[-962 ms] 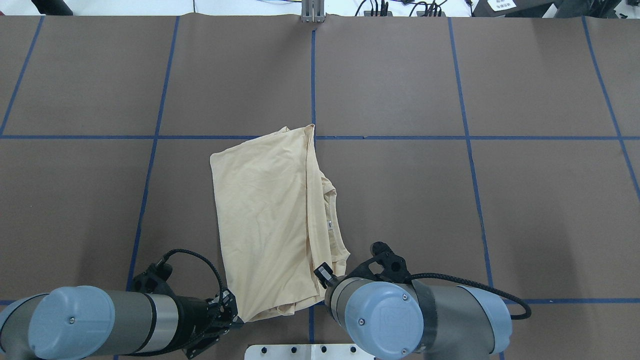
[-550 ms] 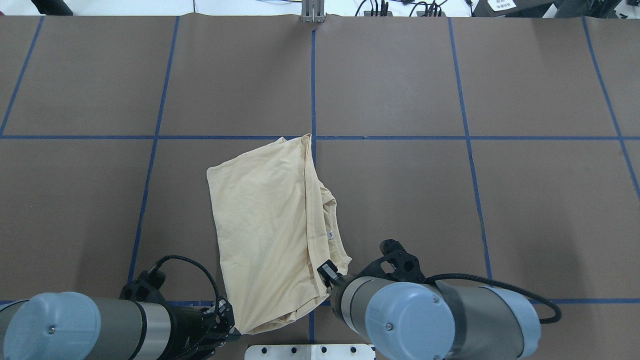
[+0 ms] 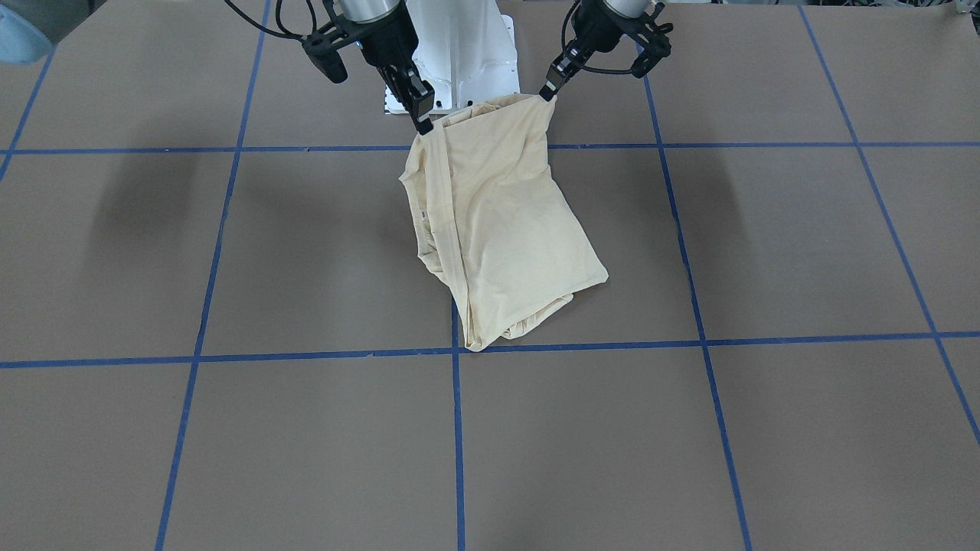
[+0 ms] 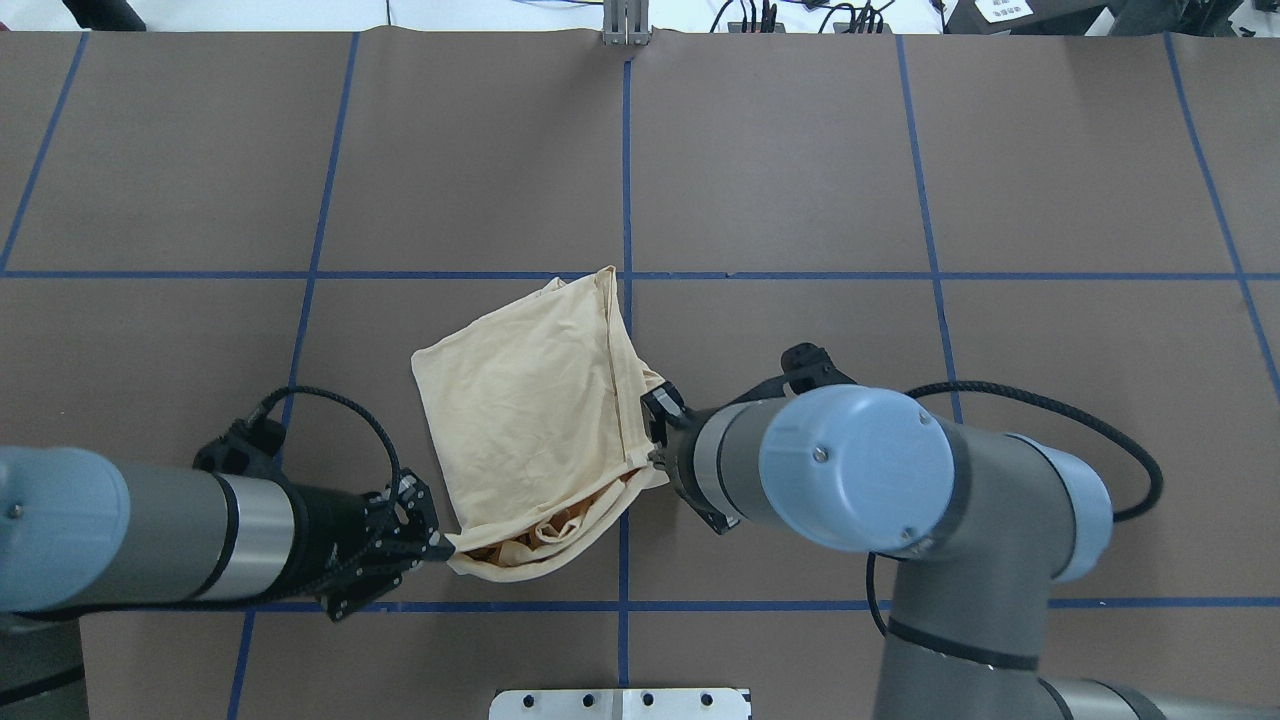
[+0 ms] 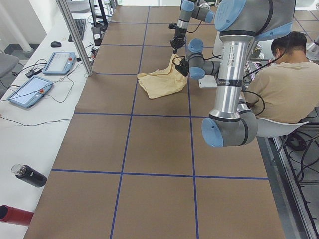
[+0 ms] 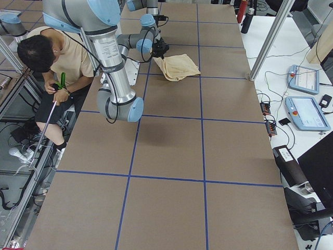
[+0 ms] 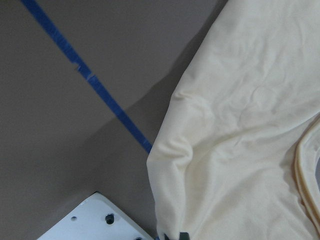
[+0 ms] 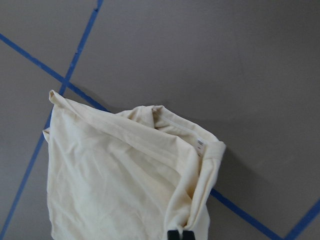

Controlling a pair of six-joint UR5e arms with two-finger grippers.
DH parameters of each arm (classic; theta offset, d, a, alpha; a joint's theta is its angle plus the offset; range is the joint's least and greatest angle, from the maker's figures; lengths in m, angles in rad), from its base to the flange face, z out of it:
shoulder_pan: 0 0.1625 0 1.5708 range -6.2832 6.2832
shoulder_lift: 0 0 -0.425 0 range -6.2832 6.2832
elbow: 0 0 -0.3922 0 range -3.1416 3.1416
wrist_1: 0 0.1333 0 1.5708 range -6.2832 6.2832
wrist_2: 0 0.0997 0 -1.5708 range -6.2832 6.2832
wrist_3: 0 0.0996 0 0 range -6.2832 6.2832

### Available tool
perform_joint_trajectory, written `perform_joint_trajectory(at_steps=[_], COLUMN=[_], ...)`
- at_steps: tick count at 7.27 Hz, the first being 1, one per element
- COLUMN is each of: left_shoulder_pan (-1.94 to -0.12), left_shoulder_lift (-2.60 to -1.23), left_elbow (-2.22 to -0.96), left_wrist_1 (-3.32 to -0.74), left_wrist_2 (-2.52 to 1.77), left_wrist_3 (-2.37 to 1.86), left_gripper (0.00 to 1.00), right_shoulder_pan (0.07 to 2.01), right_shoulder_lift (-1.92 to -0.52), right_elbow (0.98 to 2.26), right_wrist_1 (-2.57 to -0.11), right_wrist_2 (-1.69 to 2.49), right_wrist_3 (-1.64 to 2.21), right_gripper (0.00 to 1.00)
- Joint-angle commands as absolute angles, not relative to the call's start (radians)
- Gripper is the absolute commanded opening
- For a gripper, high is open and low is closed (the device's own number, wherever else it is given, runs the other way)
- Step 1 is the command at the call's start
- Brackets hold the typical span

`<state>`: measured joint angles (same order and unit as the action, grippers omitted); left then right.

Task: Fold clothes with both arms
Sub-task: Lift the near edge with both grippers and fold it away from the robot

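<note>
Where the near edge of the T-shirt point(image 4: 530, 420) is raised off the table point(image 4: 800, 180), it is seen to be pinched at both ends. The left gripper point(image 4: 440, 547) is clamped on one corner of the folded cloth, and the fabric is drawn away from its fingertips in a taut ridge. Between the two grippers the lifted edge sags open, and several loose layers are exposed in the gap. Beyond the fingertips the rest of the garment slopes down and is laid on the table, its far corner at a crossing of blue tape lines point(image 4: 800, 275). The right gripper point(image 3: 423, 126) is closed on the other corner, and the small white neck label point(image 8: 200, 145) is found just ahead of it.

The cloth is judged thin, light and limp, so no shape can be expected to be kept unaided. Hold is best taken at the corners, through every layer. If only the outer layer is caught, the inner folds are likely to be spilled.
</note>
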<state>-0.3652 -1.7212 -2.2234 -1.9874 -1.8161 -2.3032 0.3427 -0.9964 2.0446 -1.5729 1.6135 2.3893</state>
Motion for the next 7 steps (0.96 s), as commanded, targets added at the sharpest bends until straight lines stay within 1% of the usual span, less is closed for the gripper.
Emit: perform_joint_trajectory(at_steps=[1,2,3,4,5,7], left_shoulder_pan=[-0.507,-0.538,-0.578,-0.616,-0.655,-0.709], left_shoulder_lift=[-1.788,-1.831,-1.880,-1.926,-1.939,-1.944], left_elbow=[-2.104,-2.012,-1.914,-1.825,-1.774,-1.656], left_wrist_1=[-1.983,-1.986,-2.000,-2.003,-2.020,-2.133], left_wrist_2=[-1.848,-1.848,-1.848,-1.848,-1.848,-1.847], left_wrist_3=[-2.173,-2.137,-2.088,-2.050,-2.008,-1.957], left_gripper=[0.00,0.00,0.00,0.00,0.00,0.00], right_shoulder_pan=[0.435,0.477,0.521,0.552,0.581,0.609], right_shoulder_lift=[-0.863,-0.786,-0.738,-0.676,-0.632,-0.592], right_elbow=[1.836,1.669,1.537,1.417,1.319,1.182], right_wrist_1=[-1.557,-1.454,-1.368,-1.342,-1.310,-1.205], right_wrist_2=[1.653,1.672,1.713,1.736,1.744,1.764], right_wrist_3=[2.350,2.341,2.324,2.272,2.240,2.204], right_gripper=[0.00,0.00,0.00,0.00,0.00,0.00])
